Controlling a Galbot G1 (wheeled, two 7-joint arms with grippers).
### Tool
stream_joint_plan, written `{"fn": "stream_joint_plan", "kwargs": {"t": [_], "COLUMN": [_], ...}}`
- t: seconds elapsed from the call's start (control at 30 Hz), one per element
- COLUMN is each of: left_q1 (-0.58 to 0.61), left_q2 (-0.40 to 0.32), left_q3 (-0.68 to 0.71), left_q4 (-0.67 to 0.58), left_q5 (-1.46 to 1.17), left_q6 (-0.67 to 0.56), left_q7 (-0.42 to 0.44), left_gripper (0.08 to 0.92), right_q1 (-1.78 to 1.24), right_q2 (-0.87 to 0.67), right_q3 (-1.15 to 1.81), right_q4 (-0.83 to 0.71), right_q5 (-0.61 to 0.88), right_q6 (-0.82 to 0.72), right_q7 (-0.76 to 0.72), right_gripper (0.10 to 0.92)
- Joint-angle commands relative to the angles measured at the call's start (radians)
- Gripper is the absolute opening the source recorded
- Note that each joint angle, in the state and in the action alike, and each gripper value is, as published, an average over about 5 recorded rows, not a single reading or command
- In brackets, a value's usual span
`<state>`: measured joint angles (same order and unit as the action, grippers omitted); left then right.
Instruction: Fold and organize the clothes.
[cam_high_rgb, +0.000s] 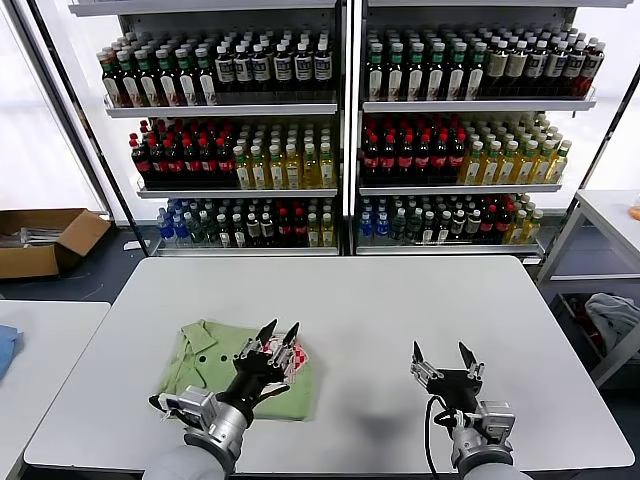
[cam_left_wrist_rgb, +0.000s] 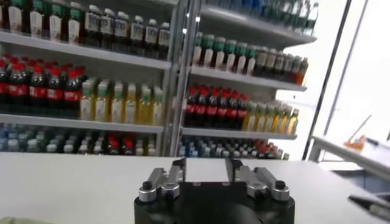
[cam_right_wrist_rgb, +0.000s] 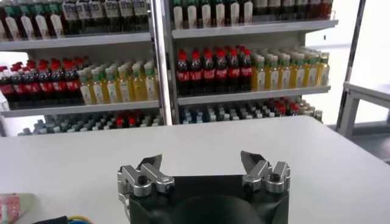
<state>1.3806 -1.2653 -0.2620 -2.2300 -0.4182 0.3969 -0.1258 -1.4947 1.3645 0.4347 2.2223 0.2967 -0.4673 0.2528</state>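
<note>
Shirt (cam_high_rgb: 205, 370) first: we've got one light green polo lying on the white table (cam_high_rgb: 400, 300), over on our left side near the front edge. It looks folded into a rough rectangle, collar toward the far left corner, a row of small dark buttons showing, and the red-and-white checkered print peeking out at its right edge.

Our left gripper (cam_high_rgb: 279, 330) hangs right over that checkered patch, fingers spread apart with nothing between them. The tips don't touch the fabric, they just float above it. The left arm itself covers the near middle part of the shirt, so that bit is hidden from us.

Our right gripper (cam_high_rgb: 445, 352) sits well apart from the shirt, over bare table near the front right, jaws wide open and empty. The right wrist view (cam_right_wrist_rgb: 201, 163) confirms the gap between the fingers.

Around us: big shelves (cam_high_rgb: 350, 190) of bottles (cam_high_rgb: 410, 150) behind the table, dark red, yellow-green and clear ones in rows. A cardboard box (cam_high_rgb: 45, 240) sits on the floor to the far left, and a second table (cam_high_rgb: 40, 340) butts up on our left.
</note>
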Motion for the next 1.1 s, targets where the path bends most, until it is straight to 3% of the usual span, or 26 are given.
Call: {"fn": "stream_joint_plan", "kwargs": {"t": [0.03,0.2,0.4,0.57,1.1], "left_q1": [0.008,0.054,0.094,0.113,0.118], "left_q2": [0.026,0.095,0.098,0.078,0.066], "left_q3": [-0.089,-0.2,-0.255,-0.254,-0.247], "left_q4": [-0.015,-0.022,-0.035,-0.027,0.0], "left_q5": [-0.001,0.078,0.098,0.12,0.131], "left_q6": [0.021,0.086,0.103,0.102,0.108], "left_q7": [-0.073,-0.12,-0.118,-0.119,-0.119], "left_gripper": [0.502,0.64,0.804,0.822,0.823], "right_q1": [0.053,0.19,0.36,0.434,0.467], "right_q2": [-0.013,-0.058,-0.016,0.108,0.24], "right_q3": [-0.096,-0.265,-0.365,-0.346,-0.369], "right_q4": [-0.031,-0.089,-0.2,-0.299,-0.418], "right_q5": [0.352,0.507,0.693,0.838,0.844], "right_q6": [-0.089,-0.112,-0.112,-0.099,-0.084], "right_q7": [0.059,0.084,0.163,0.256,0.343], "right_gripper": [0.823,0.823,0.823,0.823,0.823]}}
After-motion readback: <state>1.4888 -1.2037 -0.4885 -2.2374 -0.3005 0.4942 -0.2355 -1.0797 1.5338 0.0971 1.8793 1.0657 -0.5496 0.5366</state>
